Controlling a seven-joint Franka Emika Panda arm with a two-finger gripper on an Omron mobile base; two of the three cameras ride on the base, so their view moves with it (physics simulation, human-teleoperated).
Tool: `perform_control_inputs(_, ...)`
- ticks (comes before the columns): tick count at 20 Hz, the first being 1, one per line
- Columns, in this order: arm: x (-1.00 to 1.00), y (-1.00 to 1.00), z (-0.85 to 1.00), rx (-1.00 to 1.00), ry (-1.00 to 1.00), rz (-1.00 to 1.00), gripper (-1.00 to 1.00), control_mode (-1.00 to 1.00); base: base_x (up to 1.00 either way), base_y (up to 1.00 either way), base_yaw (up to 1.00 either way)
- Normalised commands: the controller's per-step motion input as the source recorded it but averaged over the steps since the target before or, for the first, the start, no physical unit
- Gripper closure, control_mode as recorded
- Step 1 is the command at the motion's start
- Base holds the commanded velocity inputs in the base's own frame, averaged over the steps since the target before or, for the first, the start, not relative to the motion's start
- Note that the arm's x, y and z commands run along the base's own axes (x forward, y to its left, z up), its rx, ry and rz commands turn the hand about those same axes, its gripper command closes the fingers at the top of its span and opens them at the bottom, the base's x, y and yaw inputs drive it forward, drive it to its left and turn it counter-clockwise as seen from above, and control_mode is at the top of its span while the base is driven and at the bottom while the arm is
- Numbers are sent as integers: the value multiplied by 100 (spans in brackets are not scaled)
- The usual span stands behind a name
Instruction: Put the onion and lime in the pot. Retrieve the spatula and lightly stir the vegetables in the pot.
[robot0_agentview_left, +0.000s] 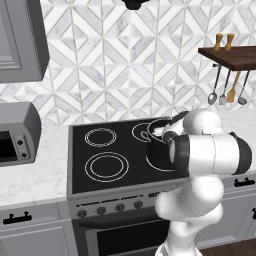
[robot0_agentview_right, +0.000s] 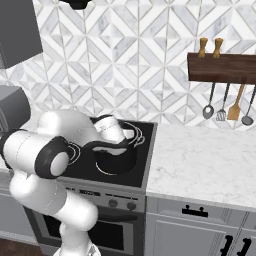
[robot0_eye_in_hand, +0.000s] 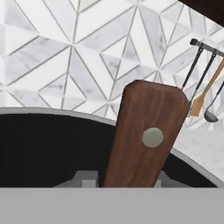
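Pot held by its handle on the stove.

No writing can be read anywhere. The gripper (robot0_eye_in_hand: 122, 180) is closed narrowly on the brown wooden pot handle (robot0_eye_in_hand: 146, 135), which bears a round grey rivet and rises between the fingertips. Right below and around the gripper sits the dark pot (robot0_agentview_right: 116, 159) on the black stovetop (robot0_agentview_left: 107, 150); its thin light rim curves behind the handle, and its contents are too dark to tell. Beyond the gripper, utensils (robot0_agentview_right: 227, 107) hang under a wooden shelf (robot0_agentview_right: 222, 67).

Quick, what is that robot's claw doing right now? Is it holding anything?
Gripper: closed on the brown wooden handle of the dark pot.
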Motion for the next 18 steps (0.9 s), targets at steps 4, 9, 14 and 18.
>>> perform_control_inputs(4, 0, 25, -14, 25, 0, 0, 100, -100, 0, 0, 0)
perform_control_inputs(9, -16, 43, 1, 37, 4, -1, 100, -100, 0, 0, 0)
perform_control_inputs(14, -18, 20, 0, 38, 11, -6, 100, -100, 0, 0, 0)
perform_control_inputs(18, -10, 9, 0, 13, -1, -8, 100, -100, 0, 0, 0)
